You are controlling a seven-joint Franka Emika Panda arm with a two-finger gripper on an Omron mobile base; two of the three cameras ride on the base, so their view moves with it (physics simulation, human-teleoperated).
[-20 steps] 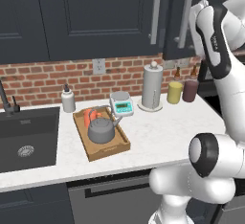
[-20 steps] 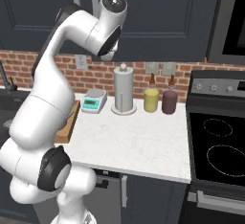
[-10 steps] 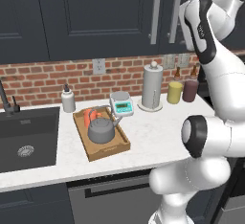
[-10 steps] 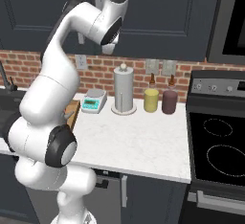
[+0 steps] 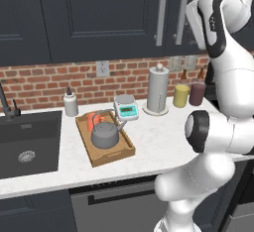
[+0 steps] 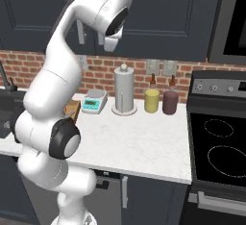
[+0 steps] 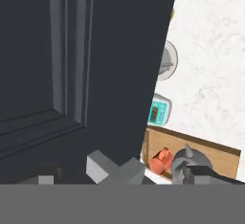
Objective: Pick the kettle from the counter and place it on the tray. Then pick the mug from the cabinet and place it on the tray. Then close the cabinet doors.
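Dark grey kettle [image 5: 105, 136], orange-red mug [image 5: 93, 121] — light-brown tray [image 5: 113, 155].

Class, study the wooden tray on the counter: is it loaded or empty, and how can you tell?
Loaded. In the left base view the tray holds the dark grey kettle and the orange-red mug behind it.

My arm [image 5: 218, 32] swung up & toward the cabinet doors [image 5: 124, 18] vs a sec ago: wrist was lower, by the right door's edge, now elbow's raised higher & hand [image 6: 111, 39] sits right in front of the doors, near the bar handles [image 5: 161, 13]. Jaws spread wider over the last sec. Base views unchanged, no driving.
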